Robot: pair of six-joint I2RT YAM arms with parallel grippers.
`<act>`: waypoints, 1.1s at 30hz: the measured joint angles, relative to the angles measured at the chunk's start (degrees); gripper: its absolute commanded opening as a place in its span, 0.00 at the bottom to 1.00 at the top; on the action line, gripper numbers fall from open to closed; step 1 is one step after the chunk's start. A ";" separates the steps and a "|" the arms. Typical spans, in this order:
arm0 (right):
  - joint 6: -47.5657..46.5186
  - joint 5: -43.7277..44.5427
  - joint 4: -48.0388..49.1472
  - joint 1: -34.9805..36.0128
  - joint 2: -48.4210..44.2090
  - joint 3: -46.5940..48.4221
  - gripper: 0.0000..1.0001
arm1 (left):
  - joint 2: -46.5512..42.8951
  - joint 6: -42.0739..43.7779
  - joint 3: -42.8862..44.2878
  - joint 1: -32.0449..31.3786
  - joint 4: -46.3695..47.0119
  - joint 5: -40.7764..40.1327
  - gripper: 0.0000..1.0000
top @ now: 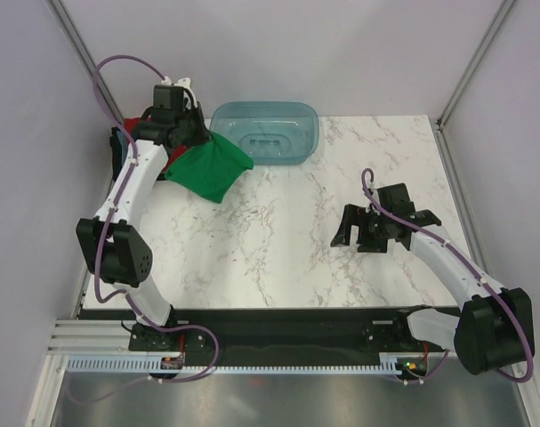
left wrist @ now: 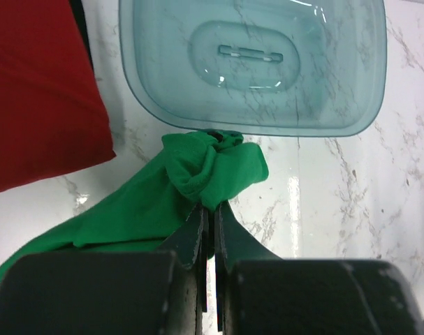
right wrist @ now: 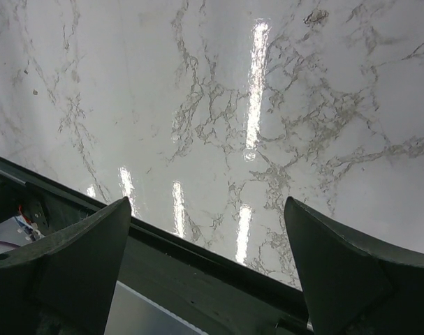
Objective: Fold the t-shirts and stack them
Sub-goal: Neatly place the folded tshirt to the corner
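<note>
Bright overhead glare on marble table [right wrist: 253,84]

Far-left cluster on the worktop [top: 296,240]
Tub [top: 265,132] at the far edge; bunched t-shirt [top: 210,171] just before its left end, pinched in the left hand [left wrist: 210,209]; folded t-shirt [left wrist: 37,91] further left.

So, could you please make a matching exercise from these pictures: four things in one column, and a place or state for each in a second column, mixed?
Things
1. green shirt
2. red shirt
3. tub
4. right gripper

Places or states
A. open, above the marble table
B. pinched in the shut left gripper
C. translucent teal, at the far edge of the table
D. lying flat at the far left, beside the tub

Pairs: 1-B, 2-D, 3-C, 4-A
</note>
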 measured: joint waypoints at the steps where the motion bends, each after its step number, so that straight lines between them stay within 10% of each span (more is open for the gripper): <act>1: 0.00 -0.13 0.02 0.02 0.00 0.00 0.98 | -0.02 0.22 0.68 0.26 -0.50 -0.35 0.02; 33: 0.15 -2.23 1.64 0.04 2.40 -1.36 0.98 | 11.41 3.17 27.71 13.18 -8.41 -3.43 0.02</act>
